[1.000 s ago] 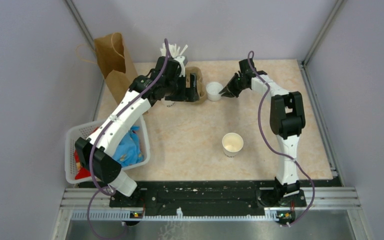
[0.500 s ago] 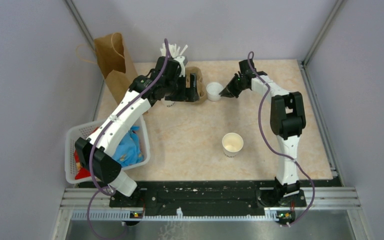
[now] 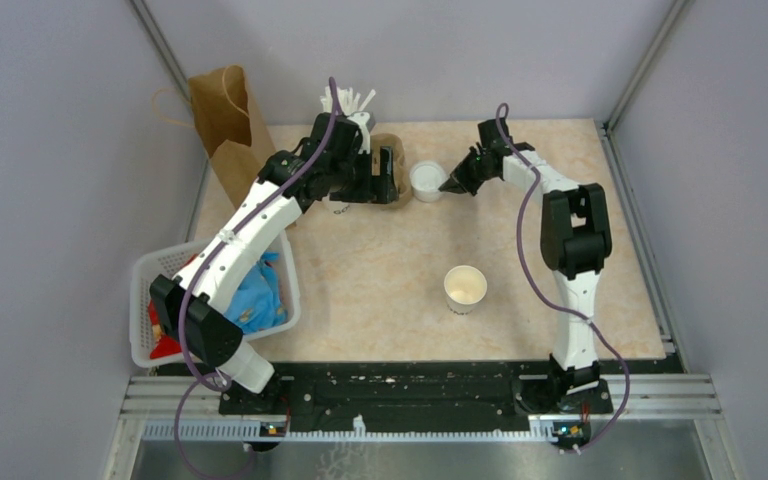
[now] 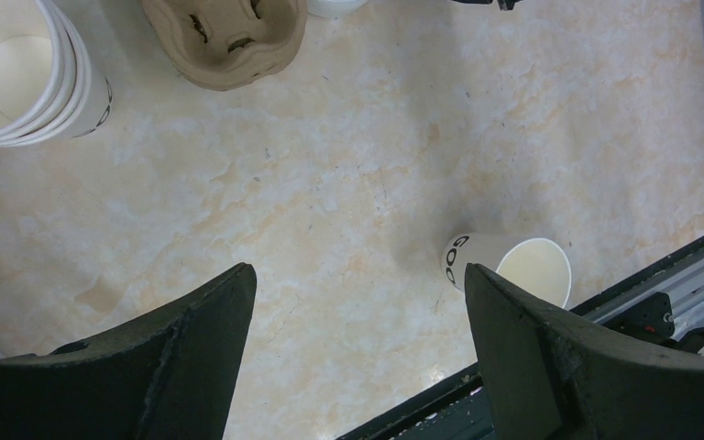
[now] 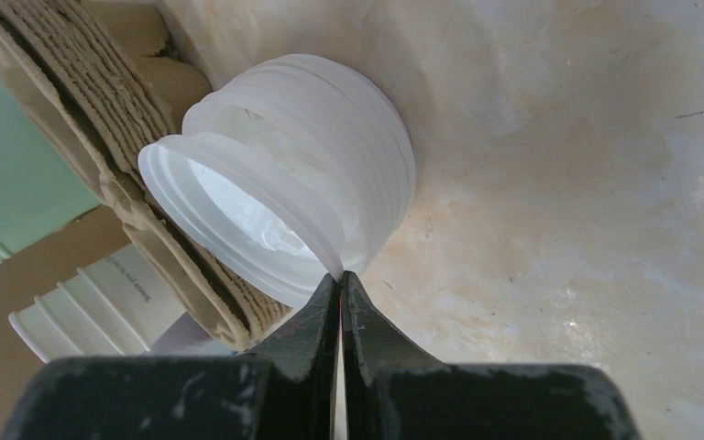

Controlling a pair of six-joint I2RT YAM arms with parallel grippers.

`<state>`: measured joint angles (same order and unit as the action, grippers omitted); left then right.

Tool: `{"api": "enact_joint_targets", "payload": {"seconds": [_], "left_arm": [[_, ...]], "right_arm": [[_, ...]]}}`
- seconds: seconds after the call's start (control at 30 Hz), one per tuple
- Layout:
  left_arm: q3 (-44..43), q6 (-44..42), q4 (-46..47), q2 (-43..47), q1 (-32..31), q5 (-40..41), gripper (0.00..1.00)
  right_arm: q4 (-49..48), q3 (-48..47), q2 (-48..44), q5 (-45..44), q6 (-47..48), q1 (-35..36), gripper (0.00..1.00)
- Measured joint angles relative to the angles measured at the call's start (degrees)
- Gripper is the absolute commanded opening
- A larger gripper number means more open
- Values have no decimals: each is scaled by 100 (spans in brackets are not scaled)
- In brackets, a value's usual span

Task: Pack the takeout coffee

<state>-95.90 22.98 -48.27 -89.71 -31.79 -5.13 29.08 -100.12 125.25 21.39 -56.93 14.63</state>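
Grey panel walls close in a beige marbled surface (image 3: 380, 250). Near its back edge stands a short stack of translucent white plastic lids (image 3: 427, 182), just beside a brown pulp cup-carrier tray (image 3: 392, 165). The takeout coffee (image 3: 465, 288), a small cream-white paper cup with dark lettering, stands upright and lidless, well apart from the lids and nearer the arm bases.

I judge the step in hand to be peeling one lid off the stack. To do it well I would lift slowly and check that only one comes away, since nested lids cling.

My right gripper (image 5: 340, 284) has its jaws pressed fully together. Its tips touch the rim of the outermost lid (image 5: 229, 197), which sits tilted off the rest. I cannot tell whether that thin rim is caught between them. My left gripper (image 4: 357, 275) hangs wide apart above the surface, holding nothing.
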Motion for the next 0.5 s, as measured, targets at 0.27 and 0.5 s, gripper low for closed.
{"api": "enact_joint_targets", "payload": {"seconds": [0.27,0.5], "left_arm": [[0,83,2,0,4,-107,98],[-55,459,28,4,15,-527,95]], "right_arm": [[221,-2,-581,-50,144,-7,0],[367,708,-1714,-232,1104,9,0]]}}
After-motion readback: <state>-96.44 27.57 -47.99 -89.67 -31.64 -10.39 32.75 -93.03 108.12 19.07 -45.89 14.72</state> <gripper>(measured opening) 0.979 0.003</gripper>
